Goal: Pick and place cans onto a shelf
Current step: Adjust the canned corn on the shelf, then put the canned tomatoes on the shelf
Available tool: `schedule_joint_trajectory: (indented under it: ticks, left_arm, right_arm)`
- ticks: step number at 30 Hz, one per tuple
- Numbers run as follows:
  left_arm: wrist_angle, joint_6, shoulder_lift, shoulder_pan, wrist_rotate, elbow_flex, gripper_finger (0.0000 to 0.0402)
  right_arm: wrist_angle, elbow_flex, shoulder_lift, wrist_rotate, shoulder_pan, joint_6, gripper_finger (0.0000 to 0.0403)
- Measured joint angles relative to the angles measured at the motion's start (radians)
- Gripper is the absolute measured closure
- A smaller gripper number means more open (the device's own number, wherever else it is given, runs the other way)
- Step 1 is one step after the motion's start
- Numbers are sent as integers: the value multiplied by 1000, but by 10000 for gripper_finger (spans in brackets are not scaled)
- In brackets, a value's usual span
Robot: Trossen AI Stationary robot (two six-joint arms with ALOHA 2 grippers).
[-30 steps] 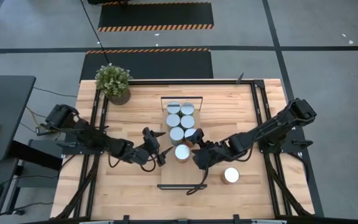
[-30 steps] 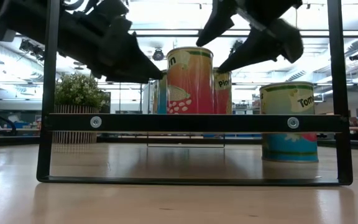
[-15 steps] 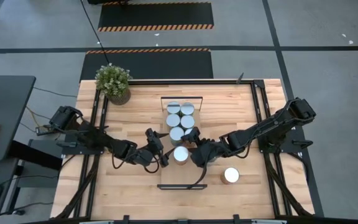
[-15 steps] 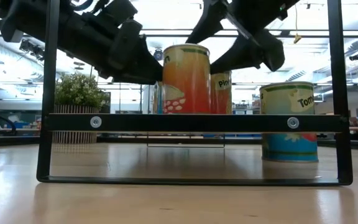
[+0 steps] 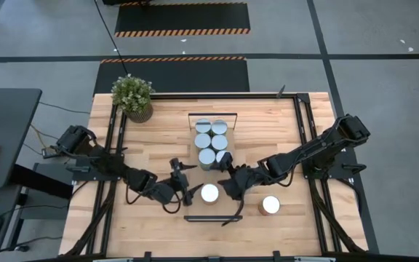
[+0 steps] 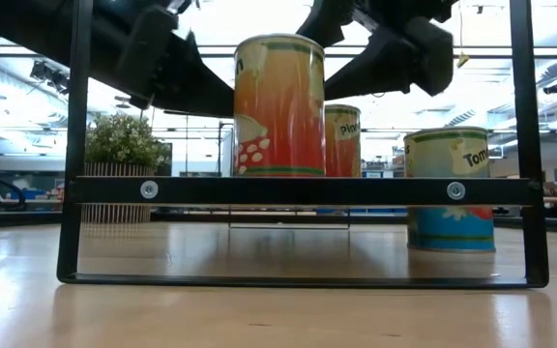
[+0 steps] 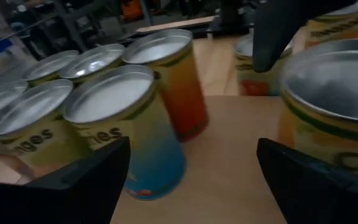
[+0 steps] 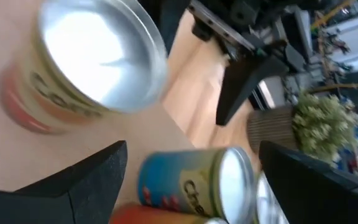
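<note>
An orange-labelled can (image 5: 209, 193) stands upright near the near end of the shelf (image 5: 211, 217), above the shelf's dark front bar (image 6: 298, 190). My left gripper (image 5: 188, 180) is at the can's left and my right gripper (image 5: 225, 178) at its right. Both are open with nothing between their fingers, and the can sits wedged between the two grippers. Several more cans (image 5: 211, 142) stand in two rows on the shelf's far half. One can (image 5: 270, 205) stands on the table to the right of the shelf. My left gripper lays one finger (image 7: 316, 180) against the can's left side (image 7: 309, 134), coming nearly level from the table's left. The can is outside the gap between the fingers. It stands upright; whether its base rests on the shelf, the front bar hides. My right gripper meets the can's right side (image 8: 36, 106) with one finger (image 8: 73, 180), slanting down from the table's right. The can is beyond that finger, not between the two. In the low view the dark gripper abuts the can's upper right (image 6: 319, 68).
A potted plant (image 5: 133, 96) stands at the table's far left corner. The rows of cans are just beyond both grippers. The lone can on the table is near my right arm. Bare tabletop (image 5: 144, 222) lies to the shelf's left.
The orange can has travelled along the shelf toward the table's near edge, staying upright. Both grippers have gone the same way at its two sides. Most of the move came in the last half second. Neither gripper has opened or shut.
</note>
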Motion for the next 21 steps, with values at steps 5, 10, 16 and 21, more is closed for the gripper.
schedule_joint_trajectory:
  ticks: [5,10,16,21]
  left_arm:
    - [-2,1,-5,-17,-8,0,44]
    - [-3,15,-54,-57,-24,0,44]
    - [9,14,-85,-78,-30,0,44]
    - [14,12,-85,-77,-50,0,44]
  right_arm:
    - [-40,0,-11,110,42,72,31]
    - [-183,0,-81,147,84,379,31]
    - [-411,0,-133,68,86,910,31]
    - [-542,0,-119,-33,79,1185,31]
